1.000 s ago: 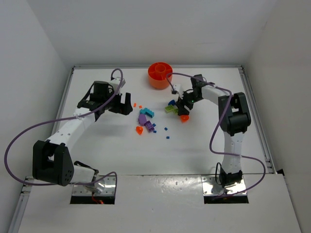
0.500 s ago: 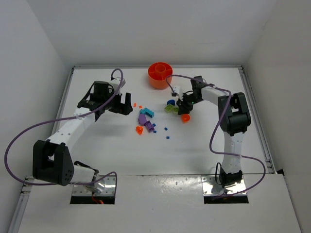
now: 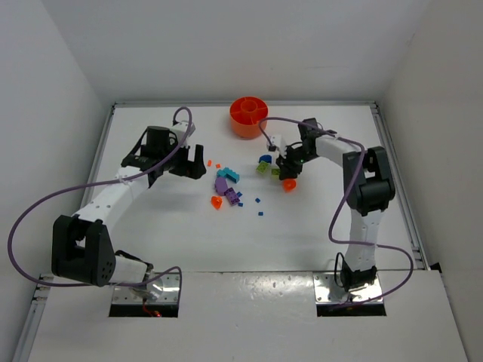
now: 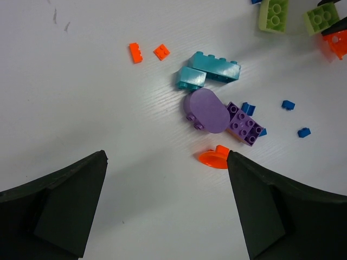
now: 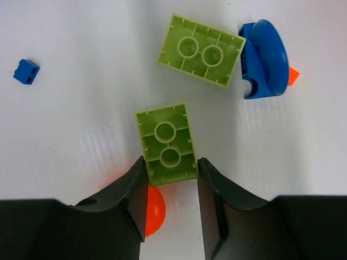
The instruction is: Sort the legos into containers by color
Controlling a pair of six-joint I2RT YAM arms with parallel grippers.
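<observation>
My right gripper (image 5: 171, 168) is shut on the near end of a lime green brick (image 5: 165, 143), underside up. In the top view this gripper (image 3: 284, 169) is just below the round orange dish (image 3: 248, 115). A second lime brick (image 5: 201, 50) and a blue rounded piece (image 5: 265, 59) lie just beyond. An orange rounded piece (image 5: 153, 211) lies under the left finger. My left gripper (image 4: 166, 157) is open and empty above the table, short of cyan bricks (image 4: 214, 64), a purple rounded piece (image 4: 206, 110), a purple brick (image 4: 245, 124) and an orange piece (image 4: 214, 158).
Two tiny orange squares (image 4: 135, 52) lie left of the cyan bricks. Small blue squares (image 4: 288, 104) are scattered to the right of the purple brick, and one (image 5: 26, 71) lies left of the right gripper. White walls enclose the table on three sides.
The right gripper has shifted a little to the right. The left arm has not moved.
</observation>
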